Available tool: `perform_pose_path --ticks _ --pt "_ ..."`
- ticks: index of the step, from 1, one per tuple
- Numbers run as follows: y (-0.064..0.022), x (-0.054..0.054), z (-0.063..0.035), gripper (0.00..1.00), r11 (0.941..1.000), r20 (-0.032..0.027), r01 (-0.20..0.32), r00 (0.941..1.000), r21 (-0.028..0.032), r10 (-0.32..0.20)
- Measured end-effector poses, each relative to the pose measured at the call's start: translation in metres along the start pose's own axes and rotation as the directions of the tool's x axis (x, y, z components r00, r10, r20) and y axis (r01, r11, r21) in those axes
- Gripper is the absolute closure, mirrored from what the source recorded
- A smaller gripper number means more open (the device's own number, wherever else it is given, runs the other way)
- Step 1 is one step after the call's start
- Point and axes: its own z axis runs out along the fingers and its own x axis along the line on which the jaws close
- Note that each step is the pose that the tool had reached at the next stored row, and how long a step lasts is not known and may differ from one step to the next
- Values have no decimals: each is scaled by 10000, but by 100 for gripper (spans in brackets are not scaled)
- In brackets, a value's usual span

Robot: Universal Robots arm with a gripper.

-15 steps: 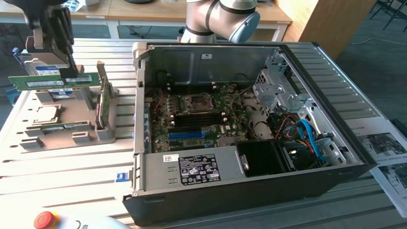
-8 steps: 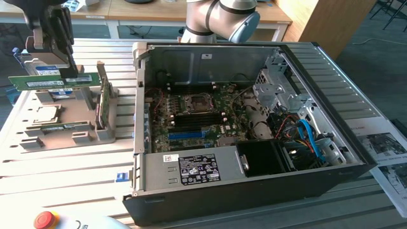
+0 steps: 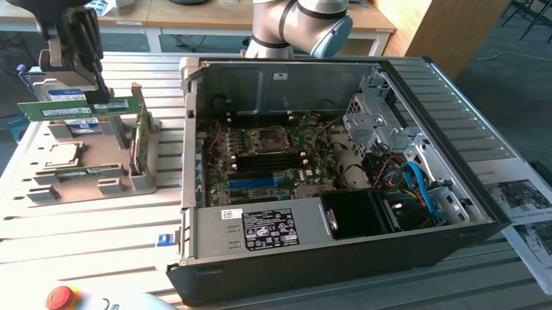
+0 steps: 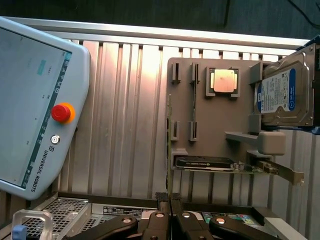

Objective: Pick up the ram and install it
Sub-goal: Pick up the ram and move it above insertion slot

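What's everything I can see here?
computer: one, black, open, on table
circuit board: one, green, inside computer
holder: one, grey, exterior view's left of computer
hard drive: one, silver-blue, on holder
chip: one, shiny, flat on holder
card: one, green, on edge in holder
control tablet: one, grey, red button, on table
papers: a few, white, exterior view's right of computer
ram stick: one, green, held above holder
gripper: one, black, shut on ram stick
arm: one, silver, behind computer

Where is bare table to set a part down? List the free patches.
Free: the slats between the grey tray and the control tablet; the strip beside the computer case, beyond the papers. Crowded: the tray, near the gripper holding the ram.
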Motion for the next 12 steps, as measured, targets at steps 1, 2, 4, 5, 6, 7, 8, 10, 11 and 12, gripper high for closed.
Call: perform_pose_path --ticks 1,2,4,5,6,7,8,10,11,12 --pt "0 0 1 88 10000 1 -1 10000 1 1" --pt "0 0 1 88 10000 1 -2 10000 2 2" --pt "1 0 0 88 10000 0 -3 10000 1 3" --pt "1 0 0 88 10000 1 -2 10000 1 2" --pt "1 0 0 88 10000 1 -3 10000 1 3" --pt "1 0 0 88 10000 0 -3 10000 1 3" --pt "1 0 0 88 10000 0 -4 10000 1 4" --pt "1 0 0 88 10000 1 -25 10000 1 25" --pt "1 0 0 88 10000 1 -50 10000 1 50" --pt "1 0 0 88 10000 1 -81 10000 0 81"
